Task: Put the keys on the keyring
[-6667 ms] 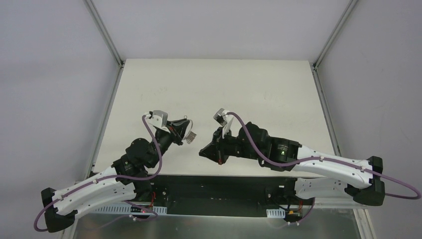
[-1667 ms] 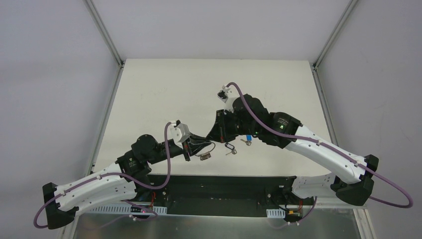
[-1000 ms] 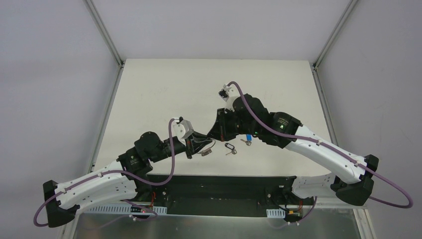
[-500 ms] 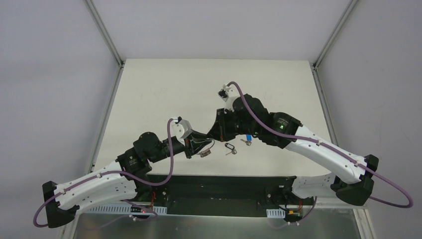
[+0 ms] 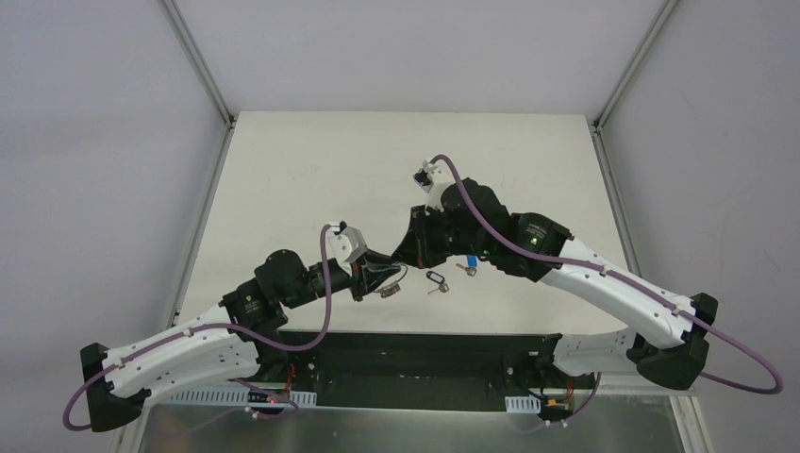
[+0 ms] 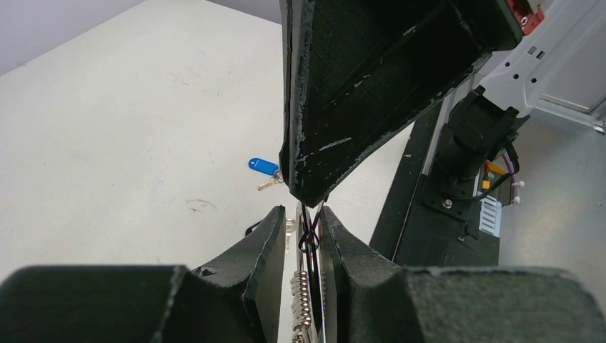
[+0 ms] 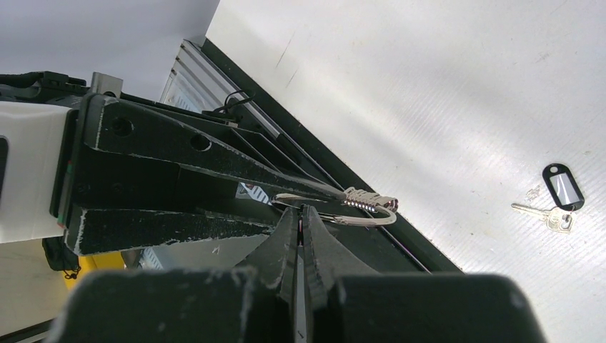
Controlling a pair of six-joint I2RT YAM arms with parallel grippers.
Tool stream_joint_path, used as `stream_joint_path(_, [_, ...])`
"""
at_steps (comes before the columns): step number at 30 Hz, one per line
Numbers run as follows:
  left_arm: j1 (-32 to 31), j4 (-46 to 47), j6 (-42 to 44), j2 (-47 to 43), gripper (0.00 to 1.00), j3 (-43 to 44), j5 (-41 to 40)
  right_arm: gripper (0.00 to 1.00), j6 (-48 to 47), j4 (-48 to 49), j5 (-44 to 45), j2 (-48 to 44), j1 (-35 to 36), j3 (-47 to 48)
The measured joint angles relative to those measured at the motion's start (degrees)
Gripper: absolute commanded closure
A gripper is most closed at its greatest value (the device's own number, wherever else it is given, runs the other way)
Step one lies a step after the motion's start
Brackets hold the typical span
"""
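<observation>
Both arms have swung inward, tips now meeting. Right hand (image 7: 301, 209) pinches the thin silver wire keyring (image 7: 364, 200), which lies between the slightly parted fingers of the left hand (image 6: 301, 218), grip unclear. Left wrist view catches the small blue-headed metal key (image 6: 263, 166) on the white bench (image 6: 143, 107); right wrist, the black-headed metal key (image 7: 564, 187).

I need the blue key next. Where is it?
Top view: the blue key lies on the table beside the right arm, just right of the black key.

Keyring (image 7: 363, 201) held aloft; black key (image 5: 435, 280) & blue key (image 5: 469, 263) lie flat, apart.
</observation>
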Motion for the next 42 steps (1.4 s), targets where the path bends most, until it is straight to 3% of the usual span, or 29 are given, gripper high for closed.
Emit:
stream_joint_path(26, [0.0, -0.7, -0.1, 0.4, 0.78, 0.6, 0.9, 1.0, 0.0, 0.0, -0.1, 0.0, 0.2, 0.0])
stream_joint_path(28, [0.0, -0.4, -0.1, 0.4, 0.85, 0.7, 0.9, 1.0, 0.0, 0.0, -0.1, 0.0, 0.2, 0.0])
stream_joint_path(29, [0.0, -0.4, -0.1, 0.4, 0.96, 0.7, 0.9, 1.0, 0.0, 0.0, -0.1, 0.0, 0.2, 0.0])
stream_joint_path(30, [0.0, -0.3, -0.2, 0.4, 1.0, 0.7, 1.0, 1.0, 0.0, 0.1, 0.0, 0.0, 0.2, 0.0])
stream_joint_path(42, [0.0, -0.1, 0.0, 0.7, 1.0, 0.7, 0.8, 1.0, 0.0, 0.1, 0.4, 0.0, 0.2, 0.0])
